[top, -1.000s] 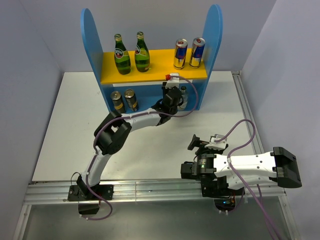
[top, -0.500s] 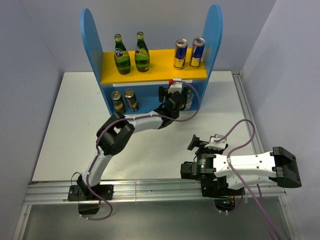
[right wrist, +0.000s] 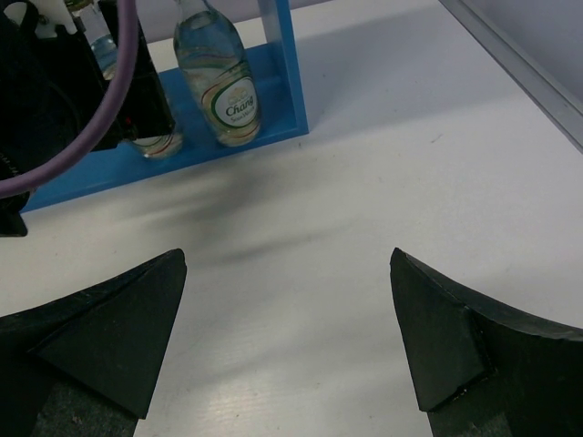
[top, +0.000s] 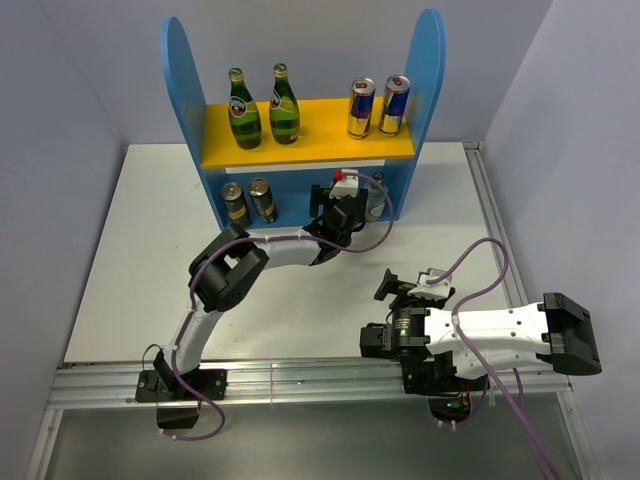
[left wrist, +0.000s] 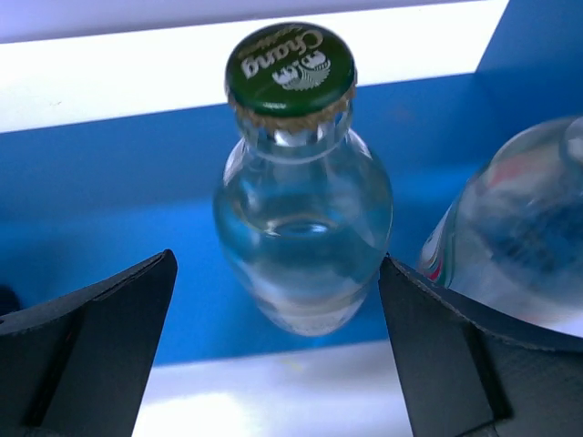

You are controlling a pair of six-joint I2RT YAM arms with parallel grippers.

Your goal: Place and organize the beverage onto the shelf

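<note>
On the shelf (top: 185, 90), two green glass bottles (top: 244, 110) stand on the left of the yellow board. Two dark cans (top: 248, 201) stand below them on the blue base. My left gripper (top: 340, 198) reaches into the lower level at the right. It is open (left wrist: 276, 273), and a clear bottle with a green cap (left wrist: 301, 228) stands upright just beyond its fingers (left wrist: 100, 346), free of both. A second clear bottle (left wrist: 519, 237) stands right beside it. The right wrist view shows that second bottle (right wrist: 223, 86) too. My right gripper (right wrist: 287, 259) hangs open and empty over the table.
Two blue-and-silver cans (top: 377, 106) stand on the right of the yellow board. The right arm (top: 500, 335) lies folded near the table's front right. A metal rail (top: 300, 378) runs along the near edge, and walls close in on both sides.
My left gripper has opened and let go of the clear bottle on the lower level, then drawn back a little. The right arm has not moved.
</note>
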